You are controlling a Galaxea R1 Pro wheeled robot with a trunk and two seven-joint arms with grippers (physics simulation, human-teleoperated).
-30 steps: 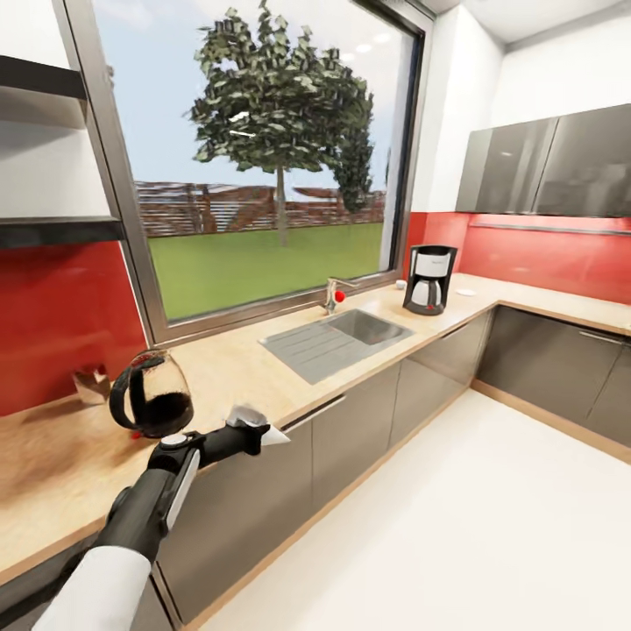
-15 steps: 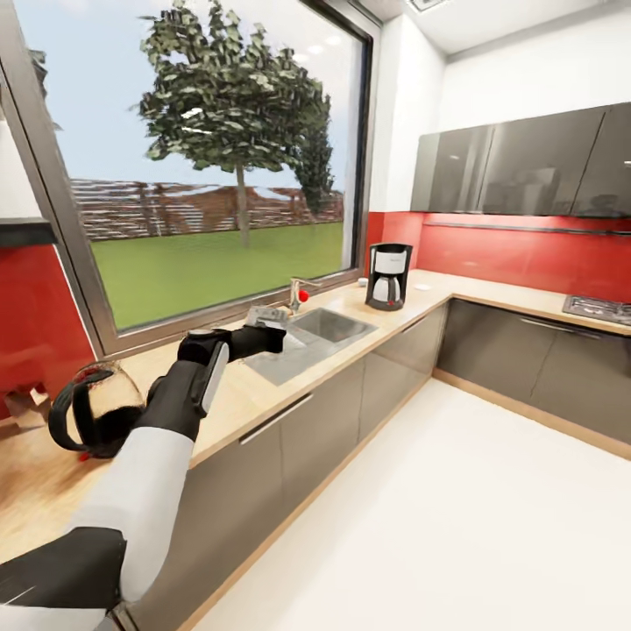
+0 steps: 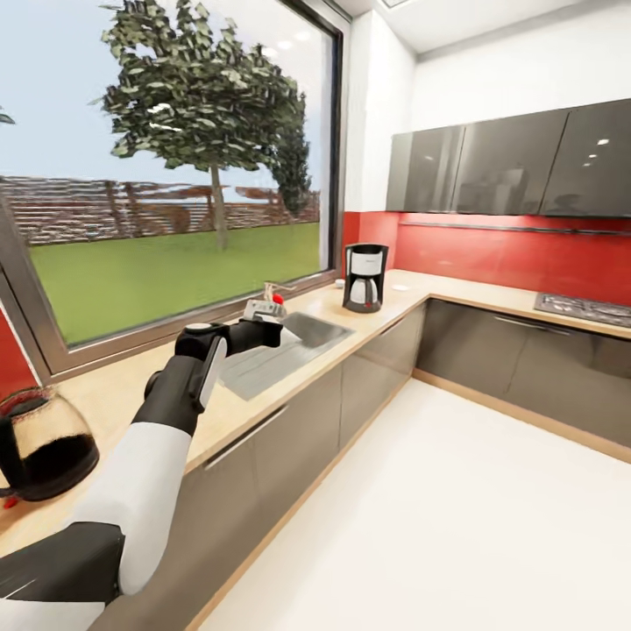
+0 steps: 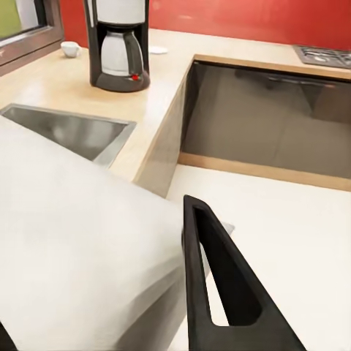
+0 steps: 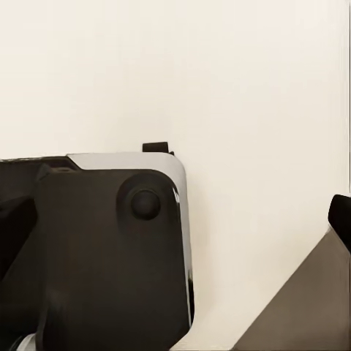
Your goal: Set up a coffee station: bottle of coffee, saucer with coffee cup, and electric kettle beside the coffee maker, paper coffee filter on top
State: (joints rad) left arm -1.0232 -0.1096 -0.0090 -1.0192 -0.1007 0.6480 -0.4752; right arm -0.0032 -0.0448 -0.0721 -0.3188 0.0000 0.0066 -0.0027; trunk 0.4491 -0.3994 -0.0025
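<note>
The black coffee maker [image 3: 364, 278] with its silver carafe stands on the kitchen countertop [image 3: 123, 394] near the corner, also seen as the coffee maker [image 4: 117, 44] in the left wrist view. My left gripper [image 3: 265, 317] is shut on the paper coffee filter [image 3: 261, 308], held above the near end of the sink; the paper coffee filter [image 4: 73, 241] lies against one black finger [image 4: 219, 285]. The coffee cup [image 4: 70, 49] and the saucer [image 4: 157, 50] sit beside the machine. The electric kettle [image 3: 39, 443] stands on the counter at the far left. Of my right gripper both fingers show, wide apart, at the right wrist view's left and right edges.
A steel sink [image 3: 289, 346] with a tap [image 3: 273, 294] lies between my left arm and the coffee maker. A hob [image 3: 583, 308] sits on the counter's right run. Grey cabinets [image 3: 456, 346] line the white floor [image 3: 438, 526]. The robot's own black base [image 5: 95, 256] shows over the floor.
The head view has swung right, so the kettle sits further left in the picture. My left arm has risen and reached over the counter toward the sink, still holding the filter.
</note>
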